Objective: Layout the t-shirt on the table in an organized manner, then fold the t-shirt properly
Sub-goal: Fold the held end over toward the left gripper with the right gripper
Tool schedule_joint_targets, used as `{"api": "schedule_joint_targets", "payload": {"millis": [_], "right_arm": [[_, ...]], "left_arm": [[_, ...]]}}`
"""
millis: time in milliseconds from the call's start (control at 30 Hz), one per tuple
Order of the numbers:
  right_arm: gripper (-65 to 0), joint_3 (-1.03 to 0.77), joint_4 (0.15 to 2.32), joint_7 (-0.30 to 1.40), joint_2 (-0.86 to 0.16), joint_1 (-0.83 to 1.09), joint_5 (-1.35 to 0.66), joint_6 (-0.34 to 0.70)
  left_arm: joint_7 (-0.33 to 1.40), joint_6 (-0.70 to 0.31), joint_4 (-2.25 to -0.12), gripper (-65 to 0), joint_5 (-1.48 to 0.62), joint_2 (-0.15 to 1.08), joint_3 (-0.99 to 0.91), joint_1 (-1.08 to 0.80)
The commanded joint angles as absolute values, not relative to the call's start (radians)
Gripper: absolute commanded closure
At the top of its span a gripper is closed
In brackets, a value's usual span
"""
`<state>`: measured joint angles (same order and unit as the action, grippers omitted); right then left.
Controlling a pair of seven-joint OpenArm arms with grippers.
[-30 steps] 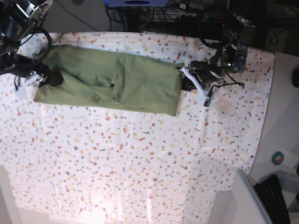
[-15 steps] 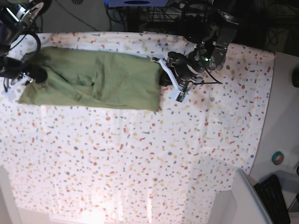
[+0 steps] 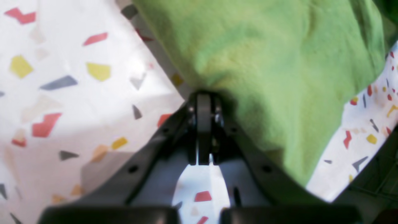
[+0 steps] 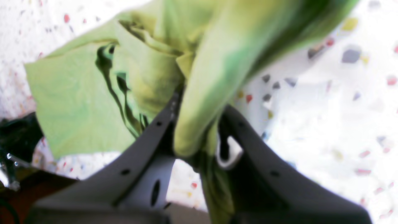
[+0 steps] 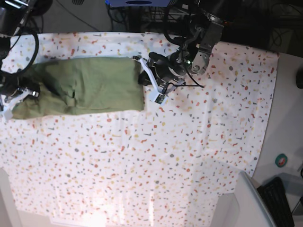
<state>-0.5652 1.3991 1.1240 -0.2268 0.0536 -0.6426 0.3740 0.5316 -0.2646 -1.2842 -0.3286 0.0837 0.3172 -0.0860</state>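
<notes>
Olive t-shirt point(image 5: 90, 87) stretched between 2 grippers, left point(image 5: 142, 78) and right point(image 5: 19, 92), over speckled table point(image 5: 165, 156).

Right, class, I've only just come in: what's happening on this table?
A two-armed robot is handling a green t-shirt on a speckled table. The left gripper is shut on one end of the shirt. The right gripper is shut on a bunch of cloth at the other end. The shirt lies as a long band between them, part folded and wrinkled near the right gripper.

A black keyboard point(image 5: 278, 198) and a small round green-and-red object point(image 5: 281, 160) lie beside a grey surface point(image 5: 289, 118).
</notes>
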Motion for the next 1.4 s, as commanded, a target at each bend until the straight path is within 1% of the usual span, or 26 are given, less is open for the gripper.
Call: {"api": "schedule_joint_targets", "payload": {"millis": [0,167,300,500,633,800,933,1067,1367], "right_arm": [[0.0,-0.552,1.457,1.098,-0.229,0.056,-0.654,0.351],[0.0,-0.444,1.647,1.053,-0.217,0.130,-0.653,0.257],[0.0,-0.343,1.745,1.029,-0.220,0.170,-0.653,0.166],[0.0,-0.222,1.788,1.023,-0.223,0.193,-0.653,0.107],[0.0,-0.160,1.790,1.013,-0.217,0.194,-0.653,0.042],[0.0,-0.048,1.836,0.928,-0.219,0.219,-0.653,-0.039],[0.0,0.042,1.847,0.900,-0.220,0.216,-0.653,-0.116],[0.0,0.122,1.847,0.892,-0.223,0.203,-0.653,-0.147],[0.0,0.214,1.824,0.854,-0.217,0.188,-0.651,-0.147]], "left_arm": [[0.515,-0.271,-1.297,0.0,-0.334,0.081,0.315,-0.073],[0.515,-0.271,-1.297,0.0,-0.334,0.084,0.315,-0.071],[0.515,-0.271,-1.297,0.0,-0.332,0.087,0.315,-0.071],[0.515,-0.271,-1.299,0.0,-0.338,0.088,0.308,-0.071],[0.515,-0.271,-1.299,0.0,-0.335,0.088,0.309,-0.071],[0.515,-0.271,-1.299,0.0,-0.332,0.088,0.314,-0.071],[0.515,-0.271,-1.299,0.0,-0.332,0.085,0.314,-0.071],[0.515,-0.271,-1.299,0.0,-0.332,0.082,0.314,-0.071],[0.515,-0.271,-1.299,0.0,-0.331,0.081,0.314,-0.071]]}}
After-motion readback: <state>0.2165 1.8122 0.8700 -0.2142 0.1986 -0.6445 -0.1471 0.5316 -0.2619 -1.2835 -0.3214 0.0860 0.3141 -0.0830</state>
